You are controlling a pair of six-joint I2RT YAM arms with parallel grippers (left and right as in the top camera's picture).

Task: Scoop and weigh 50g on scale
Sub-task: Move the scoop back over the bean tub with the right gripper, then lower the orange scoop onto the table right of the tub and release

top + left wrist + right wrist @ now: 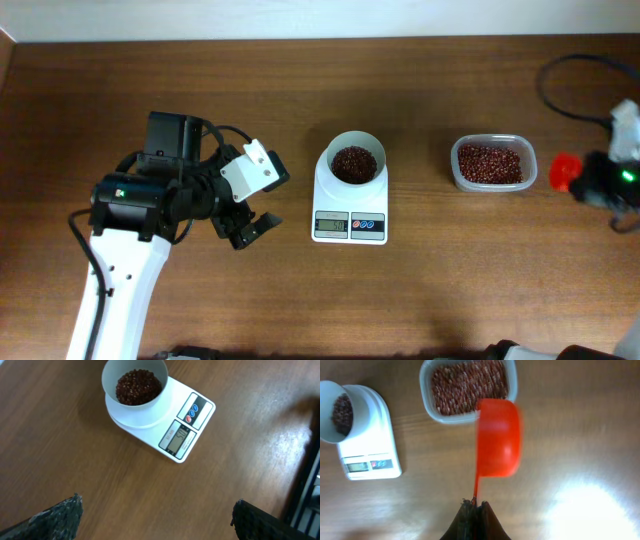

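Red scoop (pixel 497 437) clamped between right fingers (pixel 469 521); left fingers (pixel 56 517) spread wide, empty; scale (pixel 349 203) reads 50.

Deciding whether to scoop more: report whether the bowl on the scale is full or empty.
Partly filled. Red beans cover the bottom of the bowl on the scale, bare white wall above them.

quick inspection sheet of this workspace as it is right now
surface: brown wooden table
job's things: scale carrying a bowl of beans; tub of beans apart to its right; red scoop, blurred
clutter: nothing seen
end effectors: left end effector open, empty, beside the scale; right end effector shut on the scoop handle, near the tub
cables: black cable looping at far right
surroundings: pale wall behind the table
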